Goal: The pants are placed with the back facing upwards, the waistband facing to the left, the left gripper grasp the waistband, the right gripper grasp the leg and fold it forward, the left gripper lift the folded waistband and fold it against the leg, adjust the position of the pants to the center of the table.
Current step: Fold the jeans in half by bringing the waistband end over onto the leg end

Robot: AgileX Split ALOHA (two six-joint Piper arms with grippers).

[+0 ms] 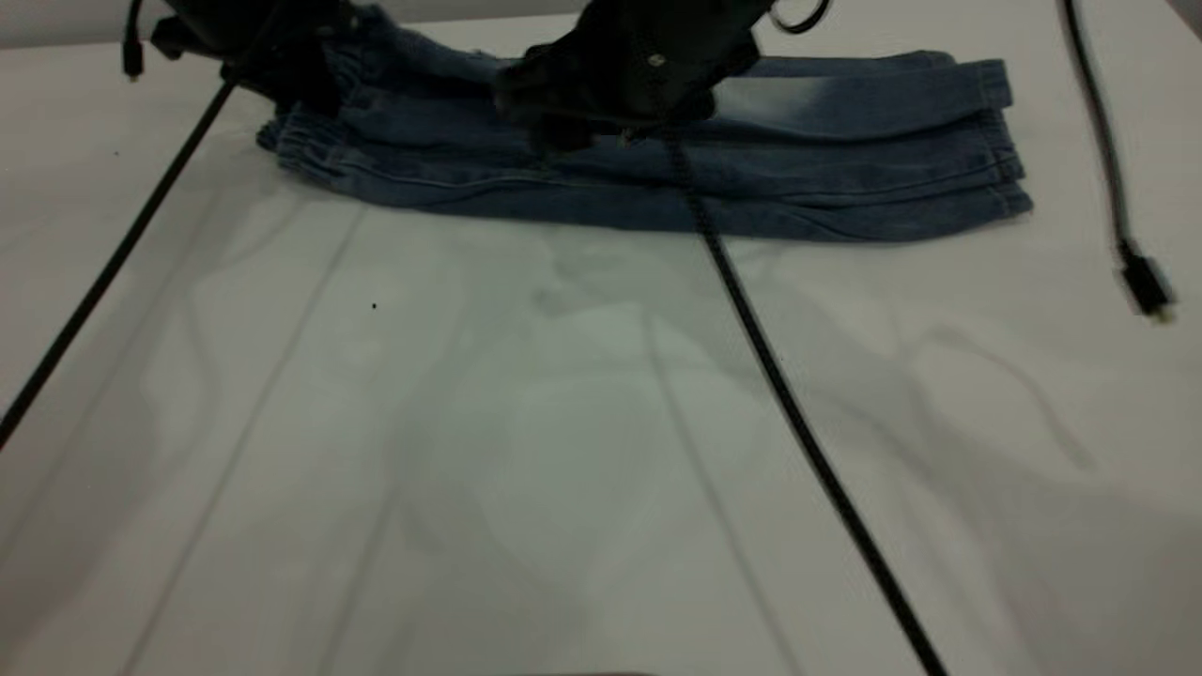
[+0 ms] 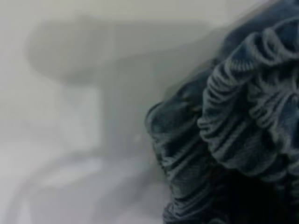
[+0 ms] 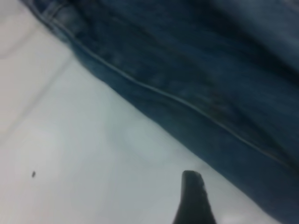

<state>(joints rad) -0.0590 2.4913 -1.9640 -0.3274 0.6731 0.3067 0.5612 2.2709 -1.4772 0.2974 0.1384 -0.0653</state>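
I am working over the pants (image 1: 657,160), which are lying at the far edge of the bench (image 1: 526,451), already folded lengthwise into a long narrow strip with one leg stacked on the other. The gathered waistband (image 1: 310,155) is pointing to the exterior view's left and the cuffs (image 1: 1000,141) to its right. So I am judging the first fold as done.

My left claw (image 1: 282,66) is sitting at the waistband end; my wrist camera is filling up with ruffled elastic (image 2: 243,135), but I cannot tell whether the fingers are pinching it. My right claw (image 1: 601,94) is hanging over the middle of the strip; one dark fingertip (image 3: 194,200) is showing just above bare bench beside the denim seam (image 3: 177,100), and I cannot tell how its fingers stand either.

What I am still facing, as I read it: bringing the waistband over onto the legs, then sliding the bundle to the centre, since it is lying well away from there.

The bench is plain, pale and smooth, with faint straight lines, a tiny dark speck (image 1: 374,305), my braided cables (image 1: 798,413) crossing it, and a loose cable end (image 1: 1146,282) to the right.
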